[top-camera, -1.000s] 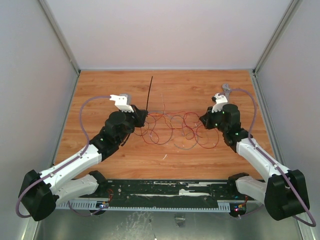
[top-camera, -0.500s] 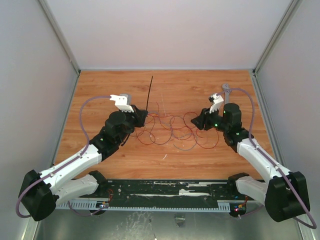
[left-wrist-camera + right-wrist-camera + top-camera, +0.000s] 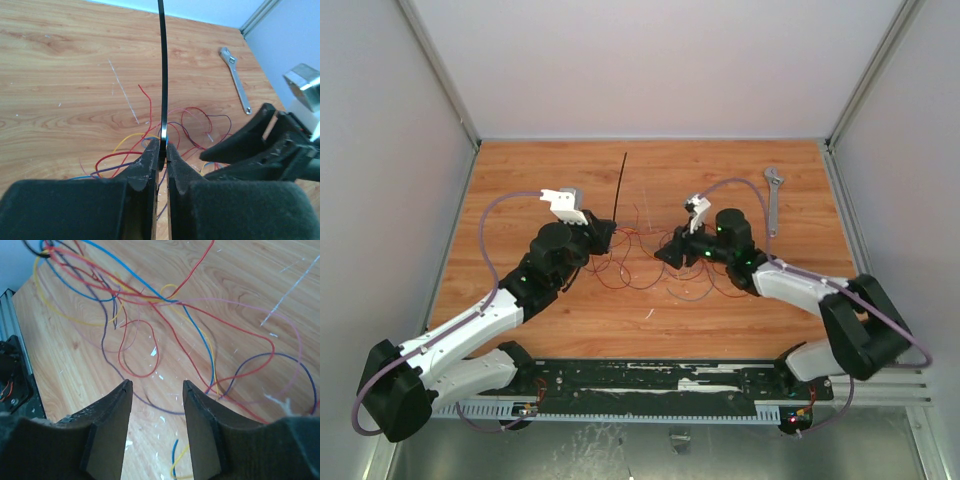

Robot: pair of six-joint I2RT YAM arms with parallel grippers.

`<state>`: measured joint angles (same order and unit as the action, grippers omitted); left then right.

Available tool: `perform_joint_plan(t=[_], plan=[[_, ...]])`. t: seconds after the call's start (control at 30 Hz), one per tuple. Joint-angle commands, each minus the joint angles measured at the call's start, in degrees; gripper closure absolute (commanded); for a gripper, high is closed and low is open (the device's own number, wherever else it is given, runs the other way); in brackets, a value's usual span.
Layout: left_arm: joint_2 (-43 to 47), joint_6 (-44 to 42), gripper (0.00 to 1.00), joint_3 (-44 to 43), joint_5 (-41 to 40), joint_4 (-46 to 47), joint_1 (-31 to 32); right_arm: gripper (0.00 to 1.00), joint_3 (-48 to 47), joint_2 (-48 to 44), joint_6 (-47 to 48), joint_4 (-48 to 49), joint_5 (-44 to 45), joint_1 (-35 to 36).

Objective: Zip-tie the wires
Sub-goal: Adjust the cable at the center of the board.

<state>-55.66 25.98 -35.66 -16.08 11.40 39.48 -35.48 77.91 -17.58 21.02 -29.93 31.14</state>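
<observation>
Wires sprawl loose across the middle of the desk in the overhead view, red loops mixed with blue, yellow and purple strands. My left pincer, left of centre, is clamped tight on one end of the zip tie, which sticks straight out of the jaws toward the top of the frame. I judge I hold it that way to keep its free end clear of the tangle. My right pincer, just right of centre, hangs low over the wires with jaws parted and nothing between them, placed, I think, to gather strands into a bundle. The wrench lies apart at upper right. The tie already circles the wires.
</observation>
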Motion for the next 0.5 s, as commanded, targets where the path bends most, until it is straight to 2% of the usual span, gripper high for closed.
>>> perform_joint_plan(t=[0.0,0.3,0.47], plan=[[0.5,0.0,1.00,-1.7,0.6,1.1,-0.4,0.53,-4.6,6.4,-0.1,9.3,2.4,1.7],[0.7,0.5,1.00,-1.5,0.7,1.1,-0.3,0.50,-11.1,17.8,0.9,12.8,2.2,4.2],[0.6,0.5,1.00,-1.6,0.8,1.1,-0.4,0.53,-12.7,21.2,0.8,13.8,2.2,5.1]])
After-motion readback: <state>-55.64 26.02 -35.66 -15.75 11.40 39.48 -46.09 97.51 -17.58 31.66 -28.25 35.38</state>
